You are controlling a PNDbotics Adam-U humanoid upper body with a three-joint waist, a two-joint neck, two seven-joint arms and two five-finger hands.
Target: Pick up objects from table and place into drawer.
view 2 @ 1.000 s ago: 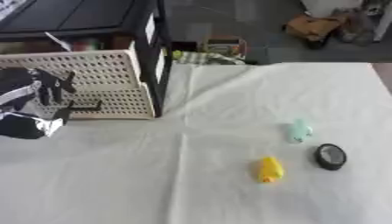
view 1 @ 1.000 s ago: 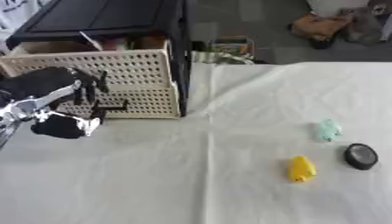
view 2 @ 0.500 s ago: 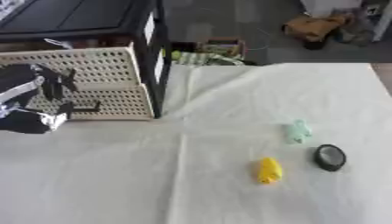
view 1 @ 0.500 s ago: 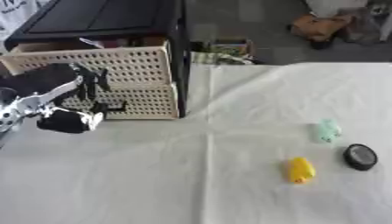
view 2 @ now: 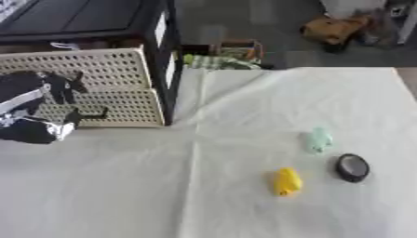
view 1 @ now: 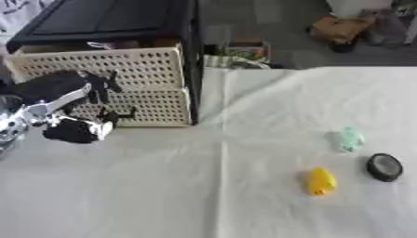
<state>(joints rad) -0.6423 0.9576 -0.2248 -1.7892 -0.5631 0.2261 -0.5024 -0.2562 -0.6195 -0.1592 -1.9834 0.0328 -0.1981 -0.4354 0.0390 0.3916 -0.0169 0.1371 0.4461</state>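
Observation:
A cream perforated drawer (view 1: 138, 69) sticks out a little from the black cabinet (view 1: 106, 18) at the far left, with a second perforated front (view 1: 155, 107) below it. My left hand (view 1: 69, 100) is right in front of these fronts, its fingers (view 1: 104, 86) spread and reaching against the mesh, holding nothing. On the white cloth at the right lie a yellow object (view 1: 321, 181), a mint-green object (view 1: 349, 138) and a black round object (view 1: 384, 167). My right hand is out of sight.
The white cloth (view 1: 204, 186) covers the table between the cabinet and the three objects. Beyond the far edge there are boxes and a brown bag (view 1: 342, 28) on the floor.
The upper drawer has slid back toward the cabinet, and my left hand has moved slightly in with it. The objects at the right have not moved.

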